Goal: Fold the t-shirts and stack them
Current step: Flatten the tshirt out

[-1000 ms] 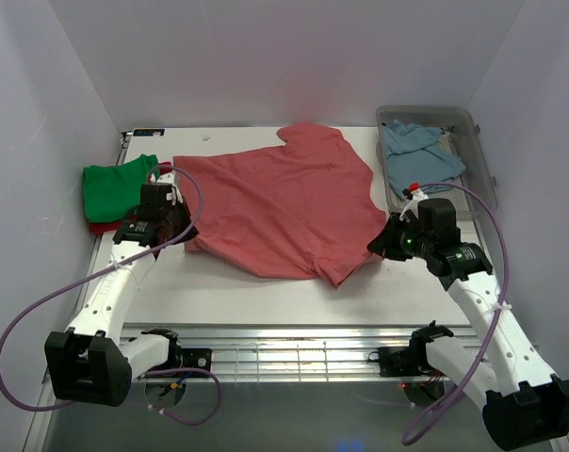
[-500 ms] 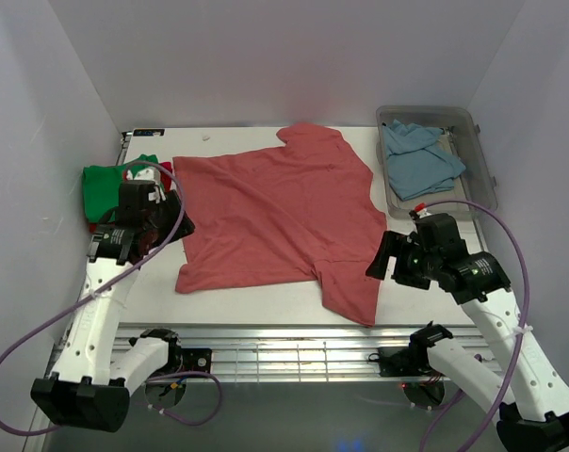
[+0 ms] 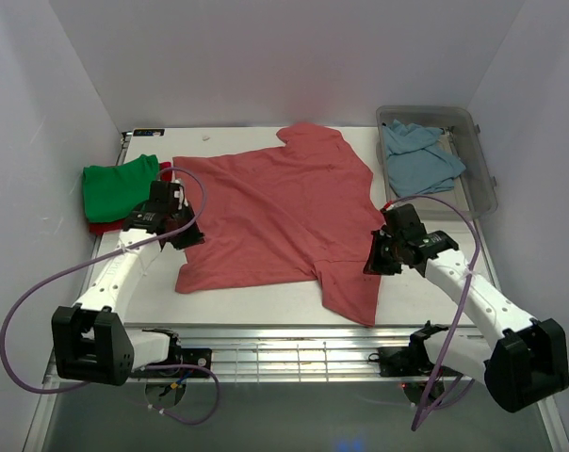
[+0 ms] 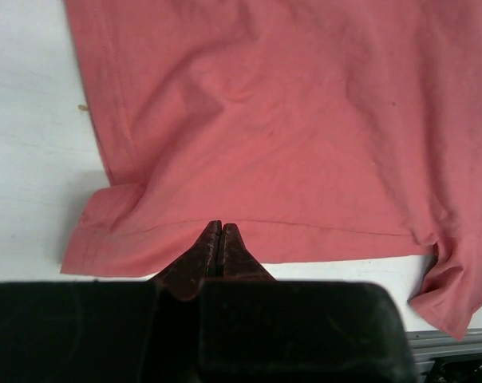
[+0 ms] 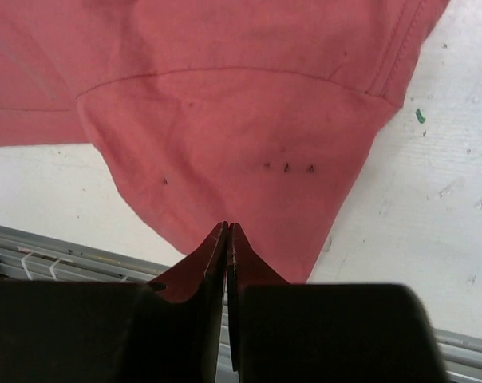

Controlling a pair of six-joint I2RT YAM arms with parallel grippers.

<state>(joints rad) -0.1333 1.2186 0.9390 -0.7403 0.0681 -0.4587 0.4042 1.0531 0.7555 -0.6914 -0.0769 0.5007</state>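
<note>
One pink shirt (image 3: 275,212) is lying spread flat in the middle of the counter (image 3: 247,297). The green shirt (image 3: 115,188) is sitting folded on the red shirt (image 3: 101,227) at the left, and the blue shirt (image 3: 416,160) is lying bunched in the bin (image 3: 487,188) at the right. Both hands are sitting shut, the left hand (image 4: 219,231) over the pink hem (image 4: 321,239) and the right hand (image 5: 227,231) over a sleeve (image 5: 225,136), and neither is clearly holding cloth. The pink shirt is looking soft, light and floppy, so pinching the hem and sleeve edges is looking best. Bare counter is lying along the near side, but the front edge is sitting close.
</note>
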